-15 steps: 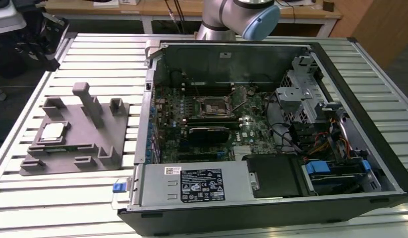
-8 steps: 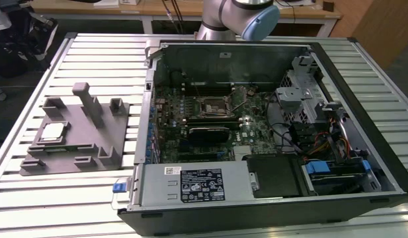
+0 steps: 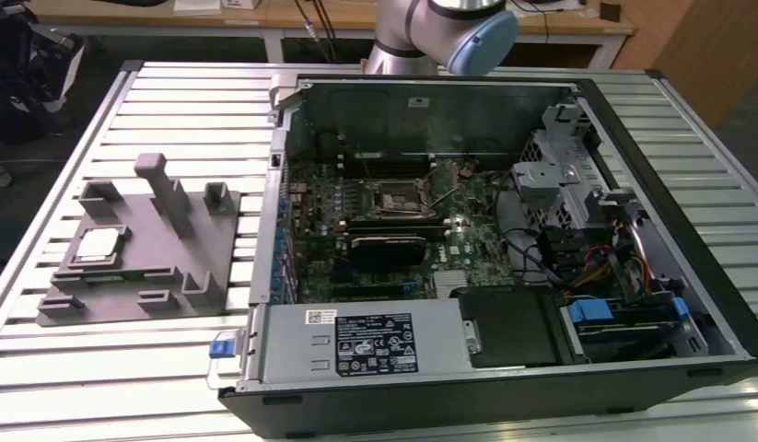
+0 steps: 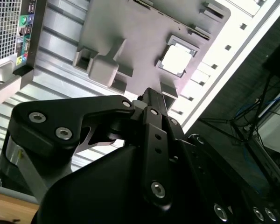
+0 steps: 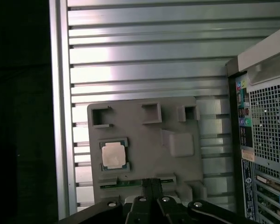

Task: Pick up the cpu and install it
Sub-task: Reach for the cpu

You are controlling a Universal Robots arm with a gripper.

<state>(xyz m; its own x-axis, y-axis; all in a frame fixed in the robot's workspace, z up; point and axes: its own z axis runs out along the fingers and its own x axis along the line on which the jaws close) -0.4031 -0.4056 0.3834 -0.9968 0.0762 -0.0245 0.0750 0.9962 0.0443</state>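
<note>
In both wrist views the gripper [image 5: 151, 183] [image 4: 151, 93] sits nearest the cameras, its 2 dark fingers pressed together with nothing between them, and it hangs apart from everything below. Past the fingertips lies the grey fixture plate [image 5: 144, 135] [image 4: 126, 28] [image 3: 151, 281] with its upright posts. The cpu [image 5: 113, 155] [image 4: 177, 59] [image 3: 99, 245] rests flat in a square recess of that plate (pale metal top up, thin darker rim around it), untouched. The plate sits on the slatted aluminium table [image 5: 144, 60] [image 3: 169, 106], toward the exterior view's left. Just beside it, to the exterior view's right, an open computer case [image 3: 673, 184] lies on its side. Inside are the green motherboard [image 3: 459, 262], its black square socket frame [image 3: 395, 195] well apart from the cpu, and a silver power supply [image 3: 354, 343] at the near edge. At the far side of the table stands the arm [image 3: 410, 37], 1 blue-capped joint showing.
</note>
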